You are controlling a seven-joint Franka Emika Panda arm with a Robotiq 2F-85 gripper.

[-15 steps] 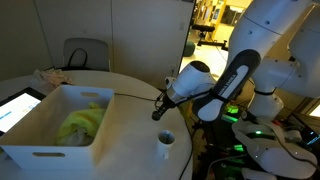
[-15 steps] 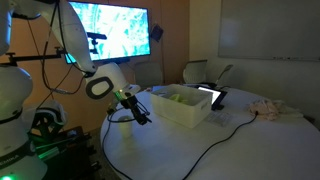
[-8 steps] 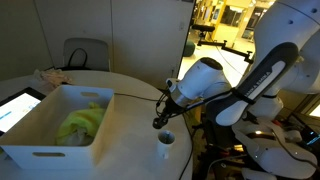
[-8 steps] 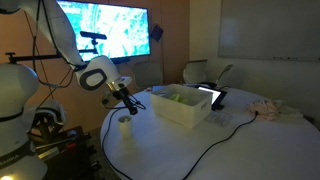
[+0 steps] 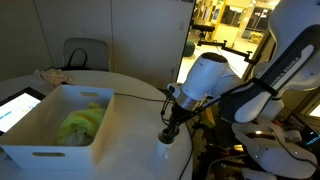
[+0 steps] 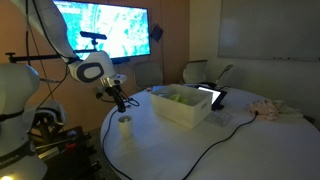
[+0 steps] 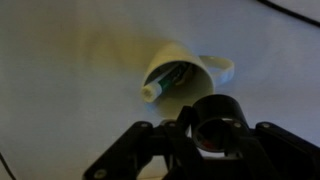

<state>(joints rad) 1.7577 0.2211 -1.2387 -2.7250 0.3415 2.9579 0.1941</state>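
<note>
My gripper [image 5: 171,117] has shifted since a second ago from close by to directly above the white mug [image 5: 165,143], which stands near the worktop [image 5: 135,125] edge, fingers closed on a dark ring-shaped thing, white-tipped pen [image 7: 152,88] inside the mug in wrist view.

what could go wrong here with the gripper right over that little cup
1. The cup stands near the edge of the table, so a nudge from the gripper might tip it off.
2. In the wrist view the cup holds green and white things. The dark ring-shaped thing that the gripper seems to grip may catch on them or on the rim.
</note>
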